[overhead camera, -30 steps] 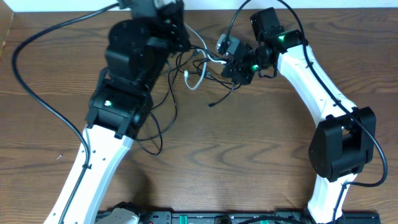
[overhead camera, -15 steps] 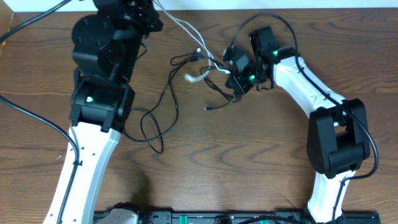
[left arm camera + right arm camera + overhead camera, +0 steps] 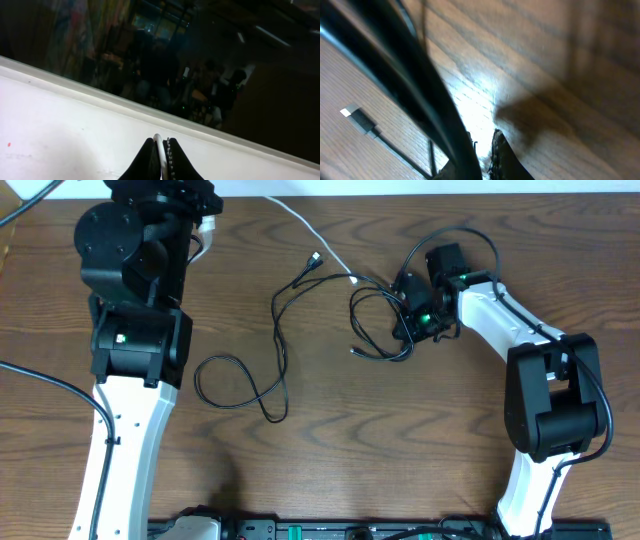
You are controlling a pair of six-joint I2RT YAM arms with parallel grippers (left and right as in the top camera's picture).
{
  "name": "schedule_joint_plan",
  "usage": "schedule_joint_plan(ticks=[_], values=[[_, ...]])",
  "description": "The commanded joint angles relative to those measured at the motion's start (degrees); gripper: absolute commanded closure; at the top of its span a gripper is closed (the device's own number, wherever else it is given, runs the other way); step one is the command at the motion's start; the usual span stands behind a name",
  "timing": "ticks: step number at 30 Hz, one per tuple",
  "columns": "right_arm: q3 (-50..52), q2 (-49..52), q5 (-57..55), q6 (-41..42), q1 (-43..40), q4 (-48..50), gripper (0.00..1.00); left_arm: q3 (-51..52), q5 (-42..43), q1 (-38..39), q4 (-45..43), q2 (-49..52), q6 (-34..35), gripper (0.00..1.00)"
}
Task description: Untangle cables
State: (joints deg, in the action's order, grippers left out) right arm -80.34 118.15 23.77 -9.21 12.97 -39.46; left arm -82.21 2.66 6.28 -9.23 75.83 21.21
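Left fingers (image 3: pixel 146 159) raised high, clamped on thin white cord (image 3: pixel 310 234); right fingers (image 3: pixel 501 152) pinching long thin black cord (image 3: pixel 281 340) low over brown wooden surface. Step: separation pull. Next: let go of black cord.

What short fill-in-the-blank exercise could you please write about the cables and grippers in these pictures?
1. The thin flexible cable pinched in the left gripper is ____ in colour.
2. The right gripper is shut on the long thin cable that is ____ in colour.
3. The loops of that long cable rest on the brown wooden ____.
Missing words: white; black; table.
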Motion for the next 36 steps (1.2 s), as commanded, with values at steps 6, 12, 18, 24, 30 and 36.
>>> schedule_joint_plan(ticks=[6,12,18,24,30,36], values=[[1.99,1.33,-11.74,2.99,-0.15,0.13,0.96,-2.16,-0.74,-0.5,-3.48,-1.11,0.26,0.93],[2.08,2.29,-10.95,1.2,0.13,-0.31,0.7,-2.84,1.07,-0.46,-4.39,-1.09,0.35,0.93],[1.64,2.27,-10.75,1.2,0.57,0.0,0.46,-2.84,0.61,-0.5,-8.0,-0.94,0.04,0.92],[0.83,2.08,-7.85,1.22,0.44,-0.55,0.12,-2.84,6.25,-0.42,-8.7,-0.94,0.13,0.93],[-8.24,0.11,-2.29,1.2,-0.31,-9.53,0.07,-2.84,8.9,1.62,-2.45,-0.07,0.02,0.92],[-24.55,-2.34,8.87,-6.25,-1.57,-26.32,0.02,-2.84,8.87,2.16,-2.03,1.29,-0.37,0.92]])
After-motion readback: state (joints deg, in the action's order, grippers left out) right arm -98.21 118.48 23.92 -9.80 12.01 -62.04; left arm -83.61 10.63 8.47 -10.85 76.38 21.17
